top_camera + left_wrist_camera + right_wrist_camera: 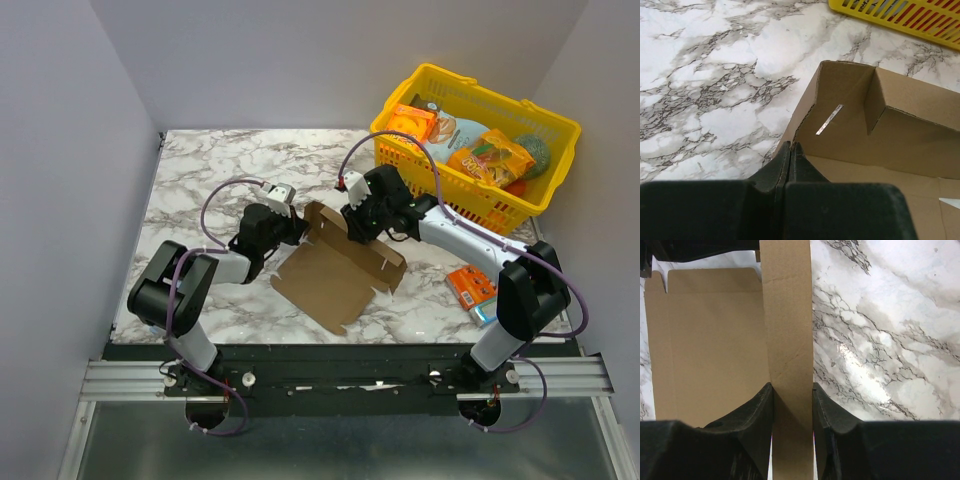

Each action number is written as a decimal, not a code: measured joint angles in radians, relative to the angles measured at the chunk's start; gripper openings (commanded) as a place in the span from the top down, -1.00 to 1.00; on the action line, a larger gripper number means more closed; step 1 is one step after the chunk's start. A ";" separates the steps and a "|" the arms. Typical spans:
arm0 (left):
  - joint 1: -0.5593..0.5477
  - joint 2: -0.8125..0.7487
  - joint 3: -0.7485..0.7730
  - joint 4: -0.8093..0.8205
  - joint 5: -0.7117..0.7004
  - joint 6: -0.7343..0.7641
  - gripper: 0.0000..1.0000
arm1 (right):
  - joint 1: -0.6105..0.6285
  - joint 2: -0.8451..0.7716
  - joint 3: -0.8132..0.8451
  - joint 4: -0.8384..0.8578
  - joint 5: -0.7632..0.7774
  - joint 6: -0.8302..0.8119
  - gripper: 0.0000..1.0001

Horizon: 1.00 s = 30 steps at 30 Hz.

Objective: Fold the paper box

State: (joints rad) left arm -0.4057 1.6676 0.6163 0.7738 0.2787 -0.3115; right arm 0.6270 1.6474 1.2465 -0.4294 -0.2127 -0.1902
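Paper box (335, 280): one. Yellow basket (510, 215): one. Orange snack box (470, 285) on table: one.

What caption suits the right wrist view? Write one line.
Right gripper clamps a narrow panel of the paper box over the marble table.

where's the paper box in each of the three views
top external: paper box at the centre of the marble table.
left wrist: paper box fills the right half, just past the left pincer.
right wrist: paper box on the left, one flap running through the right pincer.
shared landmark: marble table.
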 measured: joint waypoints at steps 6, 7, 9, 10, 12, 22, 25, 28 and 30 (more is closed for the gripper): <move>-0.028 -0.025 0.010 -0.056 -0.039 0.001 1.00 | -0.002 0.000 0.000 -0.005 0.016 0.007 0.31; -0.032 -0.032 0.010 -0.066 -0.042 0.001 1.00 | -0.003 0.000 0.000 -0.006 0.019 0.007 0.31; -0.041 -0.042 0.010 -0.080 -0.044 0.001 1.00 | -0.006 0.000 0.000 -0.008 0.027 0.009 0.31; -0.046 -0.048 0.010 -0.089 -0.044 0.001 1.00 | -0.007 0.000 0.000 -0.008 0.032 0.010 0.31; -0.058 -0.059 0.010 -0.104 -0.043 0.000 1.00 | -0.009 0.000 0.000 -0.006 0.041 0.013 0.31; -0.126 -0.072 0.004 -0.122 -0.053 0.009 1.00 | -0.013 0.000 0.000 -0.001 0.049 0.016 0.31; -0.140 -0.072 -0.001 -0.114 -0.072 0.014 1.00 | -0.013 0.000 -0.002 0.000 0.048 0.008 0.31; -0.146 -0.068 -0.009 -0.093 -0.089 0.012 1.00 | -0.013 0.000 -0.005 0.004 0.049 -0.010 0.31; -0.150 -0.065 -0.011 -0.085 -0.097 0.008 1.00 | -0.010 0.000 -0.006 0.006 0.057 -0.024 0.30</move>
State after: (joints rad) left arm -0.5552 1.6024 0.6048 0.6884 0.1822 -0.3038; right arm 0.6174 1.6470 1.2404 -0.4236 -0.1558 -0.2138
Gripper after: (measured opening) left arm 0.010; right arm 0.390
